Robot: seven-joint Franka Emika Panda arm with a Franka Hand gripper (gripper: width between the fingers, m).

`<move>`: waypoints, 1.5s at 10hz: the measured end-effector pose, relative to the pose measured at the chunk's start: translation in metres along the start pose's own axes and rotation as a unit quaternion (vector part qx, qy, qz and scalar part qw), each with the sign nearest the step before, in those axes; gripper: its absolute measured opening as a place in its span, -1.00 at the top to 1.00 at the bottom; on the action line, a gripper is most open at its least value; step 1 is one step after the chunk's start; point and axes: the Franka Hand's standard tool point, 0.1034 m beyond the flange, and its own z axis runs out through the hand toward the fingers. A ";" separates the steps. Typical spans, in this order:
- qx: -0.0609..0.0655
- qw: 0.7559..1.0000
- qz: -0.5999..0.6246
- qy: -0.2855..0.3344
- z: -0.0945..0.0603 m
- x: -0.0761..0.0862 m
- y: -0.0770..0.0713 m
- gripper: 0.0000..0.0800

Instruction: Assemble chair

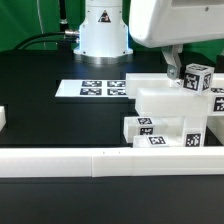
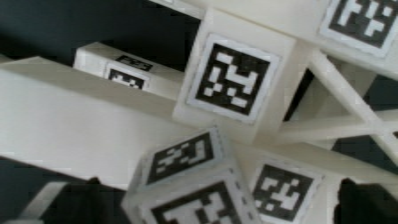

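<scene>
The chair's white pieces [image 1: 165, 115] stand clustered at the exterior view's right: a flat panel, bars and tagged blocks. A cube-like tagged end [image 1: 196, 78] rises above the cluster. My gripper [image 1: 181, 72] hangs down right beside that cube, one dark finger [image 1: 172, 70] showing. In the wrist view the tagged cube end [image 2: 210, 185] sits between my dark fingers [image 2: 71, 203], with a sliver of space on one side. The gripper [image 2: 217, 206] is open, not closed on it. A flat white panel [image 2: 80, 110] and a tagged bar [image 2: 235, 72] lie beyond.
The marker board [image 1: 100, 88] lies flat near the robot base [image 1: 103, 30]. A long low white rail [image 1: 100, 160] runs along the front. A small white piece [image 1: 3, 118] shows at the exterior view's left edge.
</scene>
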 end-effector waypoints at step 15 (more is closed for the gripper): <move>-0.004 0.947 0.321 0.011 0.001 -0.005 0.021 0.29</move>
